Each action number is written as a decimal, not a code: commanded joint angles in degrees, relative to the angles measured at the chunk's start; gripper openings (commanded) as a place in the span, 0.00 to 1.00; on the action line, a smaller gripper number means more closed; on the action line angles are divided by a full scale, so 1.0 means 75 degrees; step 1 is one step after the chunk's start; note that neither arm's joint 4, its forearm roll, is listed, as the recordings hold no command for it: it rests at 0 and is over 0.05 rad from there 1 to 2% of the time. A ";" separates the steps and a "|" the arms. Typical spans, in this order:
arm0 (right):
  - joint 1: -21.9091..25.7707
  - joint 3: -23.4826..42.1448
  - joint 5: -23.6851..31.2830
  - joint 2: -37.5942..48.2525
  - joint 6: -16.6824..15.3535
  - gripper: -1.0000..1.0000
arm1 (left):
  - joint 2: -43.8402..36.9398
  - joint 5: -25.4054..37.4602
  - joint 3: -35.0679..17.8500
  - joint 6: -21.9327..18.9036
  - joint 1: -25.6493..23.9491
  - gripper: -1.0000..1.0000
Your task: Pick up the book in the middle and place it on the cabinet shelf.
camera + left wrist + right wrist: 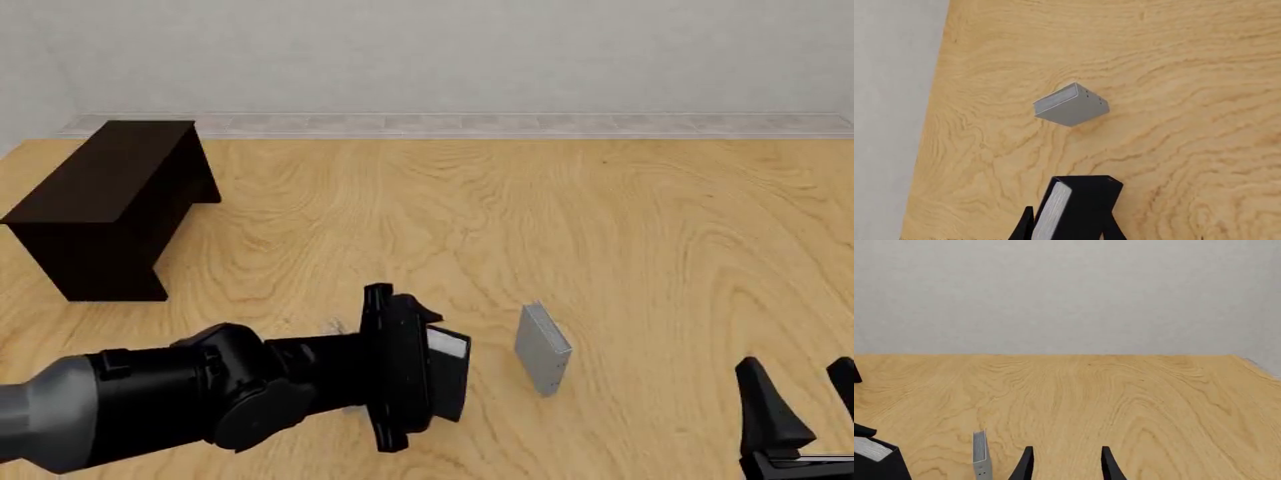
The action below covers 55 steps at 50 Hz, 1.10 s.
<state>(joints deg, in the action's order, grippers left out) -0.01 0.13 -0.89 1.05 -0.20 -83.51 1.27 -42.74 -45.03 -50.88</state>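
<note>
On the table [641, 220], one black book [447, 372] in the left tool [400, 370], two silver books [542, 350].

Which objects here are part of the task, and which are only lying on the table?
Part of the task:
- black book, held in the left gripper
- cabinet shelf

Only lying about:
- two small silver-grey books, standing on the table
- right gripper, open, holding nothing

You have a matt, pale, grained wood worktop [641, 250], a dark matt wooden cabinet shelf [114, 200], and the book [447, 372] with matt black covers.
</note>
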 commanded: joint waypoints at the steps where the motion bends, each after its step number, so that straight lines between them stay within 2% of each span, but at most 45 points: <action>1: -0.0001 0.0000 -0.0001 0.0001 0.0001 1.00 | -0.0172 0.0034 -0.0102 -0.0092 0.0147 1.00; 20: 0.0000 0.0000 0.0000 0.0001 0.0001 1.00 | -0.0518 0.0067 -0.0403 -0.0311 0.0479 1.00; 31: -0.0001 0.0000 0.0000 0.0001 0.0001 1.00 | -0.0768 -0.0282 -0.0182 -0.0145 0.0316 1.00; 55: -0.0001 0.0000 0.0001 -0.0003 -0.0001 1.00 | -0.1570 -0.0650 -0.0341 0.0035 0.0346 1.00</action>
<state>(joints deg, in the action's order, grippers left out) -0.01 0.12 -0.89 1.05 -0.20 -91.25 -3.75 -45.32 -45.55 -48.32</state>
